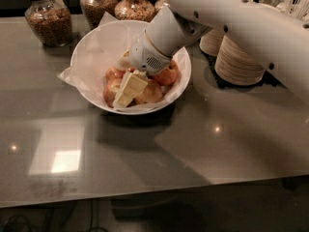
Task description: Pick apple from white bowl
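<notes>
The pick isn't done yet: the apples [166, 75] all lie in the white bowl [185, 74], upper middle of the frame, on the tabletop [193, 149]. The tool [127, 89] is down inside the bowl, resting against the front apples. Whether it's apart or clamped on one, I cannot tell. Securing and lifting one out is what's left, I'd judge.

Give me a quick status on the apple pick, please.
Gripper down inside the white bowl, among the apples. None lifted yet. Paper liner crowds the fruit; jars and stacked paper bowls stand apart.
</notes>
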Motion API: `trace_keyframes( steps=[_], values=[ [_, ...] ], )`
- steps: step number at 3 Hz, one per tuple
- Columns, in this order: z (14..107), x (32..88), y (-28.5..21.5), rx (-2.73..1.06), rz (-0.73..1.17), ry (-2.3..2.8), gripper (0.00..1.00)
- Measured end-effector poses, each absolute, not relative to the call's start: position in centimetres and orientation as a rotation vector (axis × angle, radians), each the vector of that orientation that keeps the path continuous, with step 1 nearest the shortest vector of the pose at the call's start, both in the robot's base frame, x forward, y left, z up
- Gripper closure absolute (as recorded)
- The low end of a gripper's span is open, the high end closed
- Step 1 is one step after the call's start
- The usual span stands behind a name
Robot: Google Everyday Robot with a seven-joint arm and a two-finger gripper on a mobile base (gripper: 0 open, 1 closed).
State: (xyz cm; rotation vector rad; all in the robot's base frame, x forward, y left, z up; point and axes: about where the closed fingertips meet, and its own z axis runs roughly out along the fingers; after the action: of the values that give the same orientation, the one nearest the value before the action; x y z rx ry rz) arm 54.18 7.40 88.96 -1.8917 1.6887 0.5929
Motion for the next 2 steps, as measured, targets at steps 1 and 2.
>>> trace_keyframes(
  steps=[1,2],
  values=[
    [89.11,54.19,7.53,-1.891,0.601,1.69,0.3],
    [89.1,54.2,7.68,-1.889,0.614,1.694,0.32]
  ],
)
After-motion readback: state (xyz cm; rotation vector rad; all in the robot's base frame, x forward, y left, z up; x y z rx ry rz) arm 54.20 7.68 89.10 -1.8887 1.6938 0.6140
